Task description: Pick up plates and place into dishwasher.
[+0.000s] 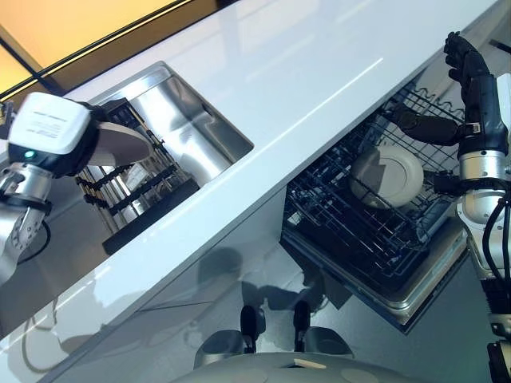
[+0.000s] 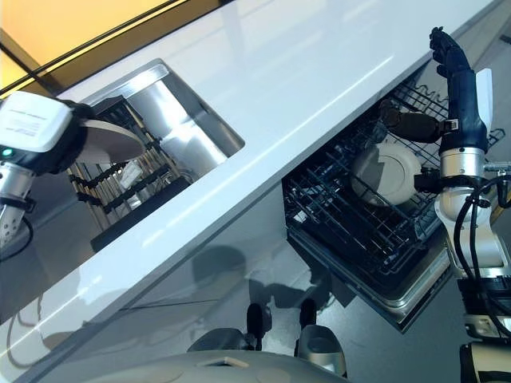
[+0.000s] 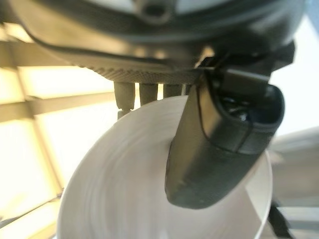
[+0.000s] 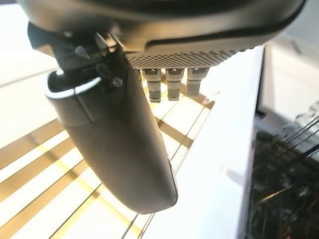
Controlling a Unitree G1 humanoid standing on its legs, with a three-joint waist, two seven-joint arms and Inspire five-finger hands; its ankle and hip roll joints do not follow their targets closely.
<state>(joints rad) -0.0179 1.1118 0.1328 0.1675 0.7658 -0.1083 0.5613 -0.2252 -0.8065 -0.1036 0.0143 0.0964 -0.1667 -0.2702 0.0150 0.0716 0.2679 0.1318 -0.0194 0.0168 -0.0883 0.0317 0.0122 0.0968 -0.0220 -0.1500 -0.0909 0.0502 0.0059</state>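
My left hand [image 1: 48,132] is shut on a white plate [image 1: 121,146] and holds it above the dark dish rack [image 1: 144,199] in the sink. In the left wrist view the thumb [image 3: 219,144] lies across the plate's face [image 3: 124,189] and the fingers are behind its rim. My right hand [image 1: 477,88] is raised over the far side of the pulled-out dishwasher rack [image 1: 343,231], open and holding nothing, with its thumb [image 4: 119,129] sticking out sideways. Another white plate [image 1: 391,177] lies nearly flat in that rack.
A long white counter [image 1: 319,80] runs between the steel sink [image 1: 188,120] on the left and the open dishwasher on the right. The dishwasher's wire rack juts out from under the counter's edge. A glossy grey floor lies below.
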